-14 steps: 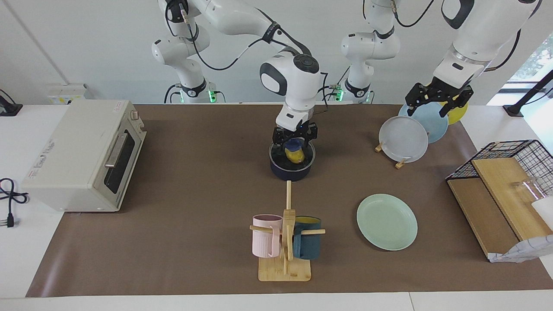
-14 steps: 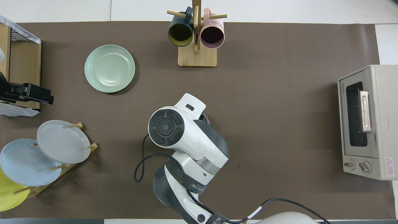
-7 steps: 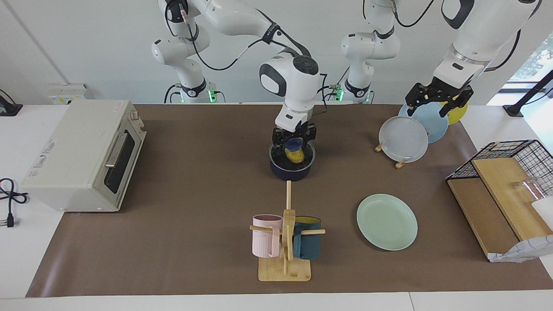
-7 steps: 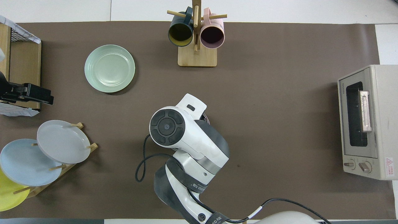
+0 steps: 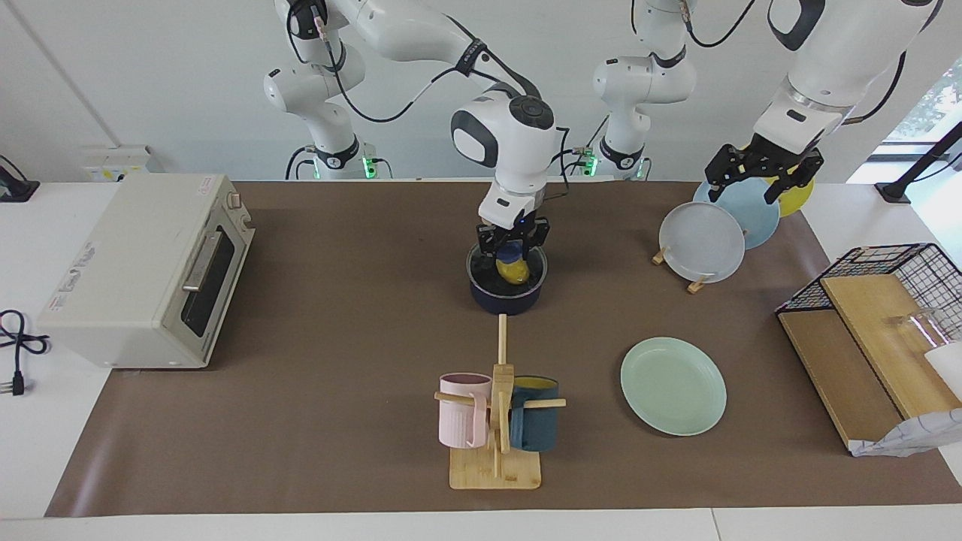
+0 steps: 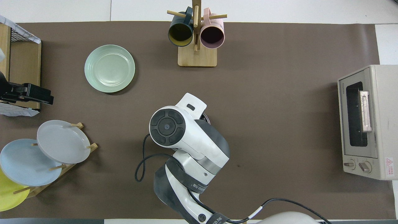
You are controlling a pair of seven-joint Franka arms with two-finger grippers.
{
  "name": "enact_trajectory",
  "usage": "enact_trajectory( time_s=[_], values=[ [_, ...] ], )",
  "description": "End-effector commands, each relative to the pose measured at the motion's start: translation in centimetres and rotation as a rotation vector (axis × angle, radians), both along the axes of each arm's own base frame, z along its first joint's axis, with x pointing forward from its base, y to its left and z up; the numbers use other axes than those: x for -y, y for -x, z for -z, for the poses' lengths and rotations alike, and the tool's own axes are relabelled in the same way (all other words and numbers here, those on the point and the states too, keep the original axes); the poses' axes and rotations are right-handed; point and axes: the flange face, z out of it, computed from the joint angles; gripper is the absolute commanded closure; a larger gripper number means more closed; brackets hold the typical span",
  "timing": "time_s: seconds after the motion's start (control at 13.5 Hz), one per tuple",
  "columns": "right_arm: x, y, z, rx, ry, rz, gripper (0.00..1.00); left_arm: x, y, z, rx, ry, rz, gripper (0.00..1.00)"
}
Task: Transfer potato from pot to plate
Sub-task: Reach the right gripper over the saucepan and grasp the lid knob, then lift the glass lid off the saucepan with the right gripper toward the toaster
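Observation:
The yellow potato (image 5: 513, 270) lies under the glass lid of the navy pot (image 5: 506, 296), and my right gripper is shut on the lid's knob. The pot stands mid-table, and its handle is hidden. In the overhead view my right arm covers the gripper, the potato and nearly all of the pot (image 6: 205, 117). The mint-green plate (image 5: 673, 385) lies bare, farther from the robots than the pot and toward the left arm's end; it also shows in the overhead view (image 6: 109, 68). My left gripper (image 5: 763, 179) waits open near the plate rack.
A wooden mug rack (image 5: 496, 421) with a pink and a dark blue mug stands farther out than the pot. A rack of grey, light blue and yellow plates (image 5: 703, 242) and a wire basket with boards (image 5: 879, 315) are at the left arm's end. A toaster oven (image 5: 146, 270) is at the right arm's end.
My right gripper has closed on the knob of the pot's lid. The left arm has not moved.

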Motion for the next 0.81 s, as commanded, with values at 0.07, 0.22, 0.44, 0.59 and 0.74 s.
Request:
enact_trajectory(
  time_s=[0.07, 0.22, 0.44, 0.59, 0.74],
  values=[
    [1.2, -1.8, -6.1, 0.032, -0.004, 0.026, 0.43, -0.4, 0.7, -0.3, -0.004, -0.019, -0.010, 0.00],
    [4.5, -3.9, -7.1, 0.032, 0.000, 0.012, 0.43, -0.4, 0.7, -0.3, -0.004, -0.019, -0.010, 0.00],
    [12.0, -7.3, -6.5, -0.002, 0.032, -0.005, 0.43, -0.4, 0.7, -0.4, -0.003, -0.019, -0.010, 0.00],
    [17.7, -8.3, -5.4, -0.043, 0.059, -0.019, 0.43, -0.4, 0.7, -0.4, -0.003, -0.019, -0.010, 0.00],
    [23.7, -8.9, -3.8, -0.082, 0.078, -0.039, 0.44, -0.4, 0.7, -0.3, -0.006, -0.019, -0.010, 0.00]
  ],
)
